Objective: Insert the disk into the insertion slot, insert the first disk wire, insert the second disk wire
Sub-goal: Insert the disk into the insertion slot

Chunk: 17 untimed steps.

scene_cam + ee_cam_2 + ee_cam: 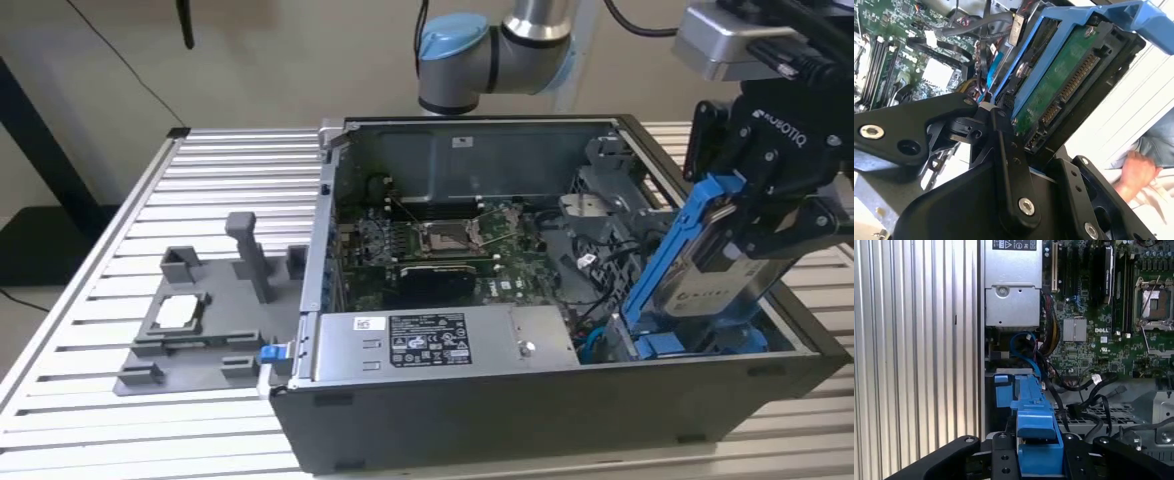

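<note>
The black claw [758, 215] is closed on the disk [714, 275]. Its silver body, with a white printed label, is held tilted in a blue plastic carrier, lower end at the insertion slot [674, 345], inside the open dark case [534, 420] on the ribbed metal surface [214, 170].

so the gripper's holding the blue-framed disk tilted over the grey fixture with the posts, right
Not quite. The gripper does hold the blue-framed disk tilted, but over the open computer case, at its corner on the exterior view's right, not over the grey fixture, which stands outside the case on the exterior view's left. The exterior view shows this.
</note>
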Available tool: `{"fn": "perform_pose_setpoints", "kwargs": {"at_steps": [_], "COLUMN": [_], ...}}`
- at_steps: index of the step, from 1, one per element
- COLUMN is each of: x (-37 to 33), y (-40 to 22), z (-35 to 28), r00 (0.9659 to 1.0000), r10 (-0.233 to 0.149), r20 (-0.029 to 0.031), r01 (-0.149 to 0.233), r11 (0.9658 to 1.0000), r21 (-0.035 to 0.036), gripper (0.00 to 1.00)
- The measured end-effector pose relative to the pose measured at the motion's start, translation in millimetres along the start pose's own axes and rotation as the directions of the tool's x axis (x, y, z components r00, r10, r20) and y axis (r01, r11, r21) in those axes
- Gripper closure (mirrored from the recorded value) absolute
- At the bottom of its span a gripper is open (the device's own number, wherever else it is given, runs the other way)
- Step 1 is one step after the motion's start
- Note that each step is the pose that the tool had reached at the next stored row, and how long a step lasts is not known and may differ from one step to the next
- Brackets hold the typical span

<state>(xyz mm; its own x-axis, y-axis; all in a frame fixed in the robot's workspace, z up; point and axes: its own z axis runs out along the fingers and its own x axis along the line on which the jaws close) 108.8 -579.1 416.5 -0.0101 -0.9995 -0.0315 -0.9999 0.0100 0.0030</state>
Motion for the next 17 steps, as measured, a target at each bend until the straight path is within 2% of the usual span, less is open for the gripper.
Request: {"fn": "perform_pose_setpoints", "kwargs": {"at_steps": [6, 17], "x": [0.2, 0.8], "y": [-0.3, -0.5], "z": [5.7, 25.2], "r00": [1.0000, 1.0000], "r10": [0.000, 0.000], "r20": [0.0005, 0.0006], "r01": [0.000, 0.000], "r11": [1.0000, 1.0000], "r21": [0.0004, 0.0004], "gripper": [0.67, 0.67]}}
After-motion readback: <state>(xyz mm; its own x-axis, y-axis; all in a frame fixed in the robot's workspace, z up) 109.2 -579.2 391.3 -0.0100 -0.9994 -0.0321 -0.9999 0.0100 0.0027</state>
